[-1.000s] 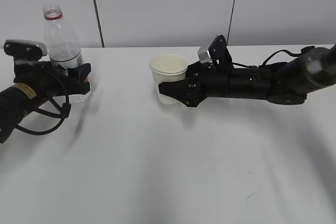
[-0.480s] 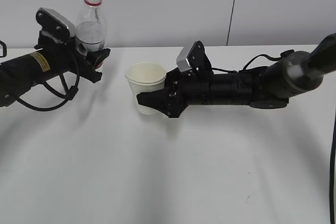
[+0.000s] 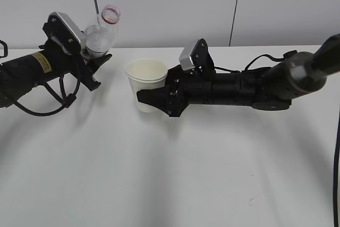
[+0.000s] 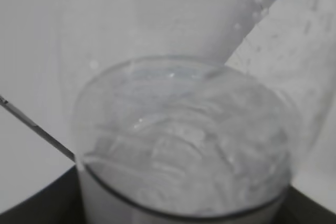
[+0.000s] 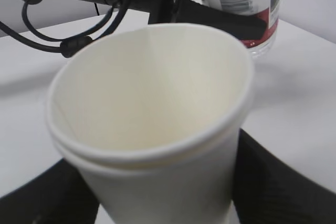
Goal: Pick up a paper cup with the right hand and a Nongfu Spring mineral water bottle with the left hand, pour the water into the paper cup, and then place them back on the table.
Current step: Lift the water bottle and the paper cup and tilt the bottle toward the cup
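Upper left of frame, my left gripper point(image 3: 93, 62) clamping the tilted water bottle point(image 3: 101, 35), centre, my right gripper point(image 3: 154, 97) clasping the paper cup point(image 3: 145, 86) above the white worktop point(image 3: 170, 174).

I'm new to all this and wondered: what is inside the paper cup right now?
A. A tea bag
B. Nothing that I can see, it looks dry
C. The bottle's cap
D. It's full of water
B: the view from the right hand looks straight into the paper cup and shows only bare cream walls, while the bottle is tilted but its mouth is not over the cup.
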Motion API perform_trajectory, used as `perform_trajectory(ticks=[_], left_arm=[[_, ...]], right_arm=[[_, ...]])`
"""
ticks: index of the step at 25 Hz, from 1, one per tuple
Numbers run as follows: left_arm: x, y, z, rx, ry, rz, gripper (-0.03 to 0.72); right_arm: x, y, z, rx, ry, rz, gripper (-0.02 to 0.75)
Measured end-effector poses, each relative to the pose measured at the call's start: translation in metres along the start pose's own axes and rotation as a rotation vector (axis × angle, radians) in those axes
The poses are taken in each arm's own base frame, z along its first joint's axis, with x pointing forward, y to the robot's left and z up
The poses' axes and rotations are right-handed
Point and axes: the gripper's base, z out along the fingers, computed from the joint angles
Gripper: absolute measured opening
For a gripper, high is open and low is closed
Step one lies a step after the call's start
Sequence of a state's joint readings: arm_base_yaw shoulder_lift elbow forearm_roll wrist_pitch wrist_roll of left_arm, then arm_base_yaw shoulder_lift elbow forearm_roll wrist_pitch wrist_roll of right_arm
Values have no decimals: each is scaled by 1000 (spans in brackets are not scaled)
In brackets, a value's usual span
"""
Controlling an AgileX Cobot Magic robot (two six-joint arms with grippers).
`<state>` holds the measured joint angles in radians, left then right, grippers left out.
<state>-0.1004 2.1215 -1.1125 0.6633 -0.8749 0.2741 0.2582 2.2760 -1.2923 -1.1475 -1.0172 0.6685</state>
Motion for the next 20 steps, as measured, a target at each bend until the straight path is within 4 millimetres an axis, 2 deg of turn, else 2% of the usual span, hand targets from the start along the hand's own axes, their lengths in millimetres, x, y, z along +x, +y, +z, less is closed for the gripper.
perform_trajectory(ticks=[10,20], left_arm=[[0,-2,1,4,-20,172,427],[-3,-4,2,36,-58,262,427]], right_arm=[[-2,8,6,-27,-6,-33,500],[-4,13,12,-24,-25,-38,500]])
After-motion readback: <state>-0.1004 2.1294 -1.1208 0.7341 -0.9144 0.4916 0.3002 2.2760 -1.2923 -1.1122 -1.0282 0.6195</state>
